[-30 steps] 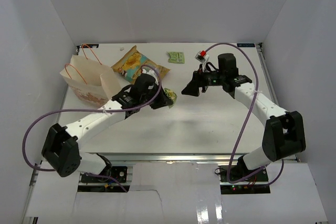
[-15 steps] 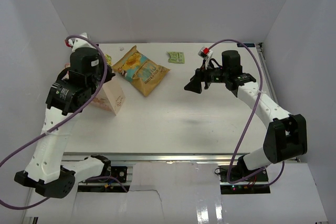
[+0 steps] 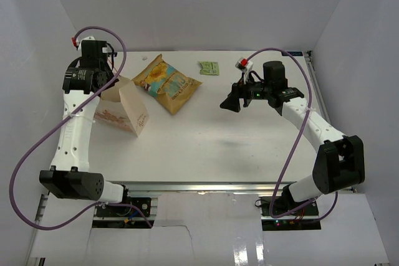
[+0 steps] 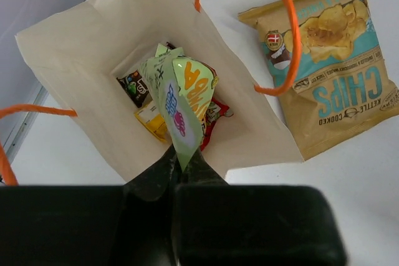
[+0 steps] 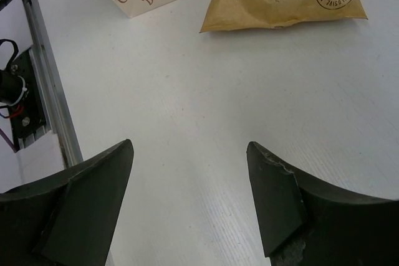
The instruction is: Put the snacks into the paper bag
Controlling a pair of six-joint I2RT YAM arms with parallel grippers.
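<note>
Over the desk's far left corner our left gripper (image 4: 184, 161) pinches a green sachet (image 4: 176, 113) over the open paper bag (image 4: 68, 48), so we judge release comes next; our right gripper (image 5: 189, 154) gapes empty.

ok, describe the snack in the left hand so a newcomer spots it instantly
Find the cream paper bag at the far-left corner of the table, the one with orange handles. Over its open mouth the left hand pinches a green sachet. Unlike the brown, yellow and red packets down inside, it is pale green with blue and pink lettering.
</note>
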